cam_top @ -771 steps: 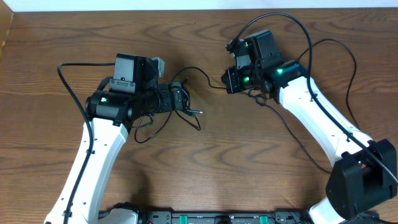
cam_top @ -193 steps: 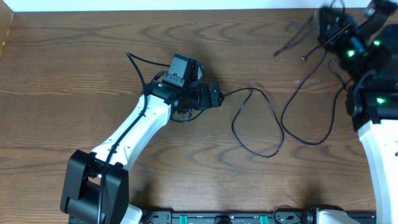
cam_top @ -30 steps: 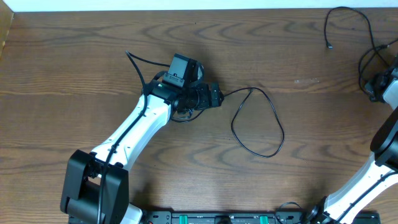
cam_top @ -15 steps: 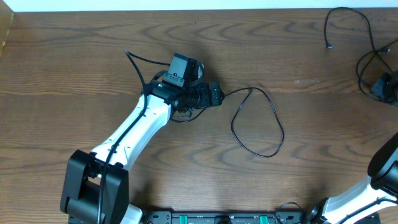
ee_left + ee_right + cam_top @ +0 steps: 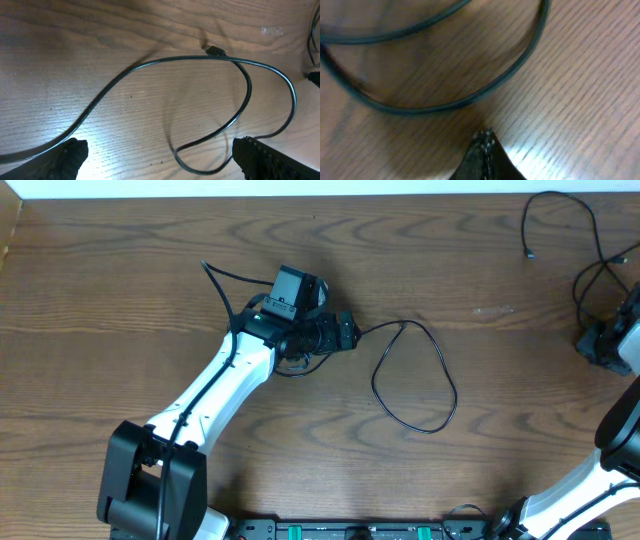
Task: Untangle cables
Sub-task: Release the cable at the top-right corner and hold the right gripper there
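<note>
**Operator:** Currently, what is the condition of the left gripper (image 5: pixel 343 334)?

**Technician:** Its jaws stand fully apart and clamp nothing. The left wrist view shows its two fingers (image 5: pixel 65 157) in the lower corners of the frame, well apart, with a run of black cable on the wood between them.

**Operator:** Locate the nearest cable.

**Technician:** The looped cable (image 5: pixel 455 393) lies flat on the wooden table (image 5: pixel 120 270), just to the right of the left gripper. It is thin and black and forms one closed loop. The strand crosses itself at the top of the loop, near a small plug (image 5: pixel 215 50). One run leads back toward the left gripper and passes just beside the finger at the lower left of the wrist view. Whether it touches that finger cannot be determined.

**Operator:** State the condition of the right gripper (image 5: pixel 600 345).

**Technician:** Its jaws are pressed together, and nothing is visible between the tips. The gripper sits at the right edge of the table. In the right wrist view the tips are close to the wood, just beside a curved run of black cable.

**Operator:** Which cable is that?

**Technician:** It belongs to the corner cables (image 5: pixel 590 220), thin black cords looping across the upper right of the table, well apart from the looped cable. A free plug end (image 5: pixel 528 253) lies on the wood at their left side. The number of separate cords there cannot be determined.
</note>
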{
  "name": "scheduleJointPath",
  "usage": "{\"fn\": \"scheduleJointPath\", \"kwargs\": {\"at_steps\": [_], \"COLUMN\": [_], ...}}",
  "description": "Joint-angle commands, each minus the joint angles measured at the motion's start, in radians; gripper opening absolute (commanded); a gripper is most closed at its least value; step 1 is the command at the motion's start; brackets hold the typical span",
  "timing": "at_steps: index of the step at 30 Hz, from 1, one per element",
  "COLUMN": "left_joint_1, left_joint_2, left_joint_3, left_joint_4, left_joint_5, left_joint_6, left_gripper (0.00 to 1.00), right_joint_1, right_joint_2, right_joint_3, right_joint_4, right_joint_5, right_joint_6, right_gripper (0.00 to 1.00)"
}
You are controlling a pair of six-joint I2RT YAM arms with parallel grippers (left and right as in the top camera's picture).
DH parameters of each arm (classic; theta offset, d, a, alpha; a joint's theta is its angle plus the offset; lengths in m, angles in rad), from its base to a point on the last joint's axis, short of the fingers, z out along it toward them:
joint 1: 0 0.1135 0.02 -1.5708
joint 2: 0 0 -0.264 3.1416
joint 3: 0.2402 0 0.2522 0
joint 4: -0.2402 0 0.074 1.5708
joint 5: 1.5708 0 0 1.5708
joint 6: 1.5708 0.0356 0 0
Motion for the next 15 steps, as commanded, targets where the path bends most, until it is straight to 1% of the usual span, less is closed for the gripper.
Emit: {"fn": "scheduleJointPath", "kwargs": {"at_steps": [1,7,12,15], "left_joint_1": [0.005,0.005,0.005,0.005], "left_joint_2": [-0.015,-0.015,-0.015,-0.015], "left_joint_3": [0.005,0.005,0.005,0.005], "left_joint_4": [-0.002,-0.003,-0.002,-0.003], "left_joint_5": [-0.013,-0.013,-0.013,-0.013], "left_joint_6": [0.006,0.006,0.006,0.006], "left_gripper": [0.98,0.98,0.98,0.98], "right_joint_1": [-0.011,-0.026,-0.024,-0.013], "right_joint_2": [0.02,0.062,0.175,0.266], "right_joint_3": [-0.063,-0.127,-0.121,-0.072], "right_joint_4": [0.052,0.251,0.477,0.601], "right_joint_5": [0.013,0.021,-0.033,-0.043], "right_joint_6": [0.003,-0.019,-0.019,0.014], "right_gripper": [0.01,0.01,0.01,0.01]}}
